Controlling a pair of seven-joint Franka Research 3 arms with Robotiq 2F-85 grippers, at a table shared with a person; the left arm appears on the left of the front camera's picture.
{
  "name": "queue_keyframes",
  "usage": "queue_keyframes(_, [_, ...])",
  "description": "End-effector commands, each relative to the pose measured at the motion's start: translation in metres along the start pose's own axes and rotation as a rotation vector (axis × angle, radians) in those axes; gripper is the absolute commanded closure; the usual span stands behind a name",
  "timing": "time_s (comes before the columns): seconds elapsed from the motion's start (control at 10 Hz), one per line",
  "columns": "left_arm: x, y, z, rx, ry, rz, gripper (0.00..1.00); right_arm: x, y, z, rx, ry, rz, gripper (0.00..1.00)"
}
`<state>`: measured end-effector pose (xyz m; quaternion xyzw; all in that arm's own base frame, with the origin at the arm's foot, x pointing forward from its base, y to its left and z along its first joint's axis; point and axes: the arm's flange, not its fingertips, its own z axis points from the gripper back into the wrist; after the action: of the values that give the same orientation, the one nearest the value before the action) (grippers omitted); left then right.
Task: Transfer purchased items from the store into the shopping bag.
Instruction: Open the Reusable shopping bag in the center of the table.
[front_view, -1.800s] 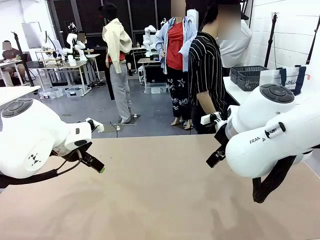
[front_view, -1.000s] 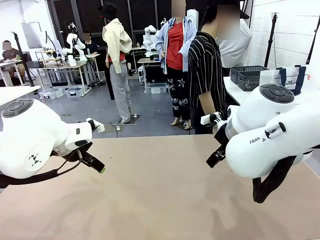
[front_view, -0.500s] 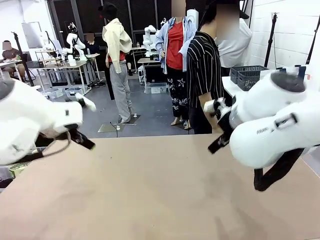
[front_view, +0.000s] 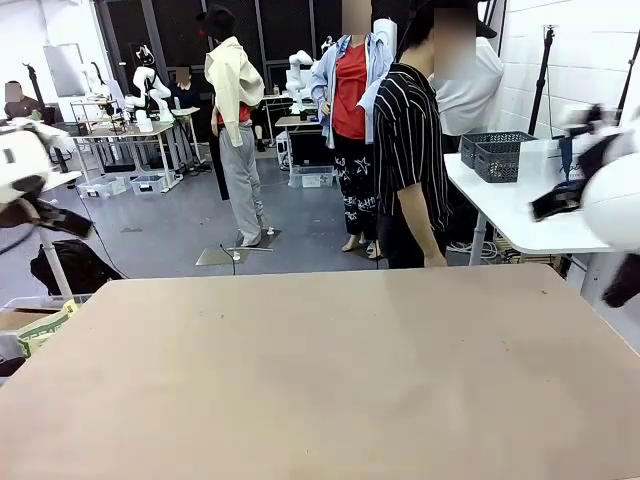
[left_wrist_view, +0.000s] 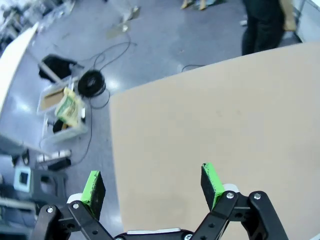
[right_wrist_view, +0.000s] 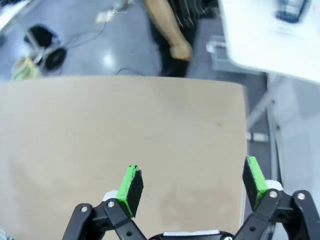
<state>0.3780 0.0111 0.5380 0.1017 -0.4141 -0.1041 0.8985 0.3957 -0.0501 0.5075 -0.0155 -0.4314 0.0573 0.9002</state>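
I think the job is only at its start. The wide tan surface (front_view: 320, 380) is bare. The dark grey plastic basket with lattice sides (front_view: 497, 155) sits on a white side table (front_view: 520, 215) at the far right, well apart from the tan surface. Its long side seems to run left to right, and its open top faces up. I cannot tell what is inside.

The left gripper (left_wrist_view: 152, 186) has its green-padded fingers (left_wrist_view: 93, 187) spread wide, holding nothing. The right gripper (right_wrist_view: 192, 181) is the same.

Next, I think, the basket and a bag must come within reach. The person in the striped shirt (front_view: 410, 140) at the far edge may bring them.
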Motion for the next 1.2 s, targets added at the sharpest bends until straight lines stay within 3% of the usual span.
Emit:
queue_keyframes(0.0, [-0.112,0.021,-0.002,0.006,0.039,0.126,0.0,-0.038,-0.032,-0.014,-0.076,0.064,-0.12,0.0])
queue_keyframes(0.3, [-0.149,0.049,-0.014,-0.046,0.042,0.241,0.0,-0.077,-0.085,-0.036,-0.145,0.128,-0.276,0.0])
queue_keyframes(0.4, [-0.152,0.051,-0.018,-0.055,0.04,0.269,0.0,-0.083,-0.088,-0.045,-0.159,0.147,-0.296,0.0])
queue_keyframes(0.5, [-0.133,0.033,-0.031,-0.019,0.033,0.296,0.0,-0.059,-0.096,-0.028,-0.141,0.135,-0.217,0.0])
queue_keyframes(0.6, [-0.062,0.101,-0.038,-0.02,0.09,0.26,0.0,-0.059,-0.096,-0.028,-0.141,0.135,-0.217,0.0])
queue_keyframes(1.1, [-0.062,0.101,-0.038,-0.02,0.09,0.26,0.0,-0.059,-0.096,-0.028,-0.141,0.135,-0.217,0.0])
